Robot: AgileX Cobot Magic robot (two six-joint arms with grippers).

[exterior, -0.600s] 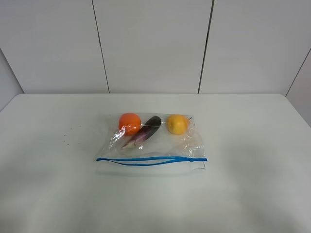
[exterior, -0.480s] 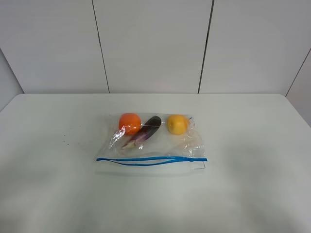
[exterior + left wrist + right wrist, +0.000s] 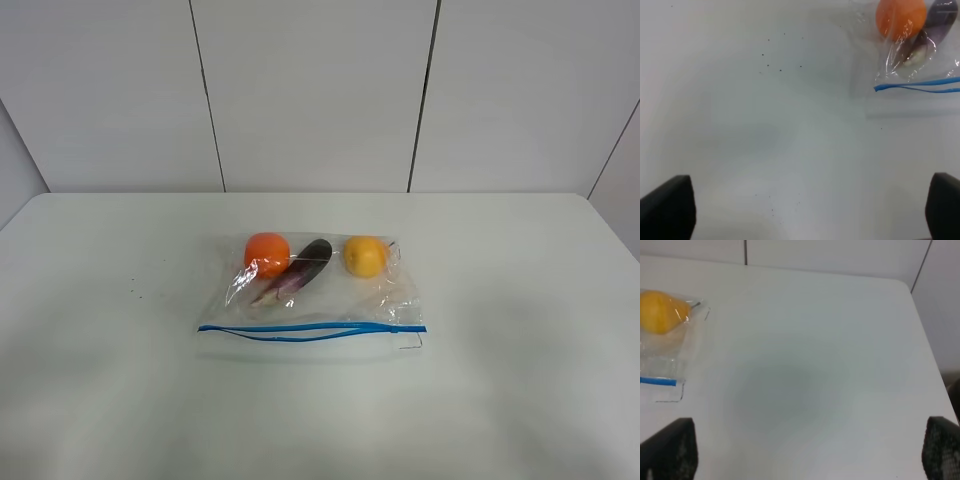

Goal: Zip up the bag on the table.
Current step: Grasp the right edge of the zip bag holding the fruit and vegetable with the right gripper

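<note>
Left gripper fingertips show only at the two edges of its wrist view, wide apart, so you should read it as spread and holding nothing. It hangs over bare table, well apart from the left end of the bag. Neither arm appears in the high view.

Inspect the bag next. It lies flat at mid-table, holding from left to right an orange fruit, a purple vegetable and a yellow fruit. Its blue zipper strip runs along the near edge as two lines bowed apart over the left and middle (they merge toward the right end). Judge the closure as mostly unsealed and the zipping as not yet begun.

Right gripper is likewise spread and empty, well apart from the bag's right end.
</note>
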